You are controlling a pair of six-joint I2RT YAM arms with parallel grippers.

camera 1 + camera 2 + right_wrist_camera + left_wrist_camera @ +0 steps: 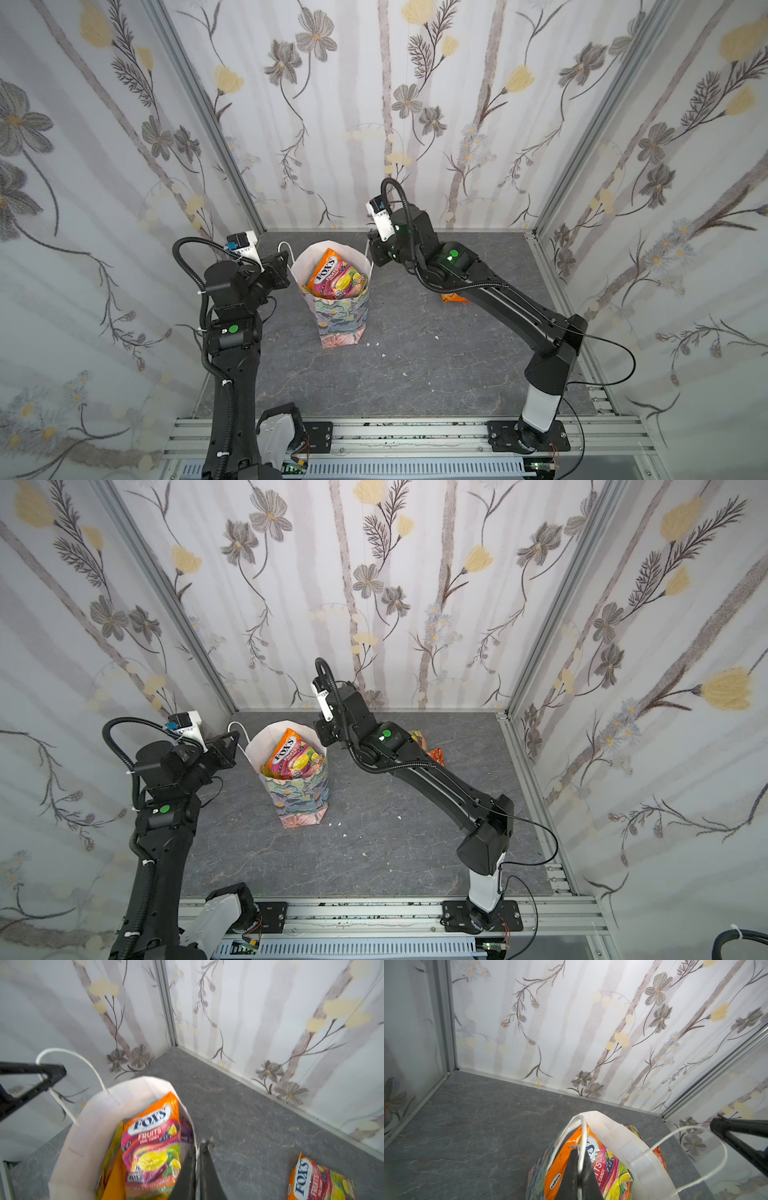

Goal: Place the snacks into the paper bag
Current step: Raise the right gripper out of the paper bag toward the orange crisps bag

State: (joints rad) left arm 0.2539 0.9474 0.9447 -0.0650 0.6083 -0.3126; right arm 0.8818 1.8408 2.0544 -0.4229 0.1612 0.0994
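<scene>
Got white crumbs (377, 343) on the grey table (415, 374) up front. Next, paper bag (345, 316) upright mid-table, stuffed with snacks (328, 272). Seeing left gripper (579, 1150) clamped tight on one cord handle (62, 1049), right gripper (202, 1142) pinching the other handle (679, 1130). Further back, spotting one stray FOX'S pouch (454, 297) half hidden behind the right arm (498, 299).

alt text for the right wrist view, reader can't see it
An open paper bag, white inside, holds an upright orange FOX'S Fruits pouch; the right gripper has its jaws shut at the bag's rim. A second FOX'S pouch lies on the grey table, and the left gripper holds the bag's opposite cord handle.
</scene>
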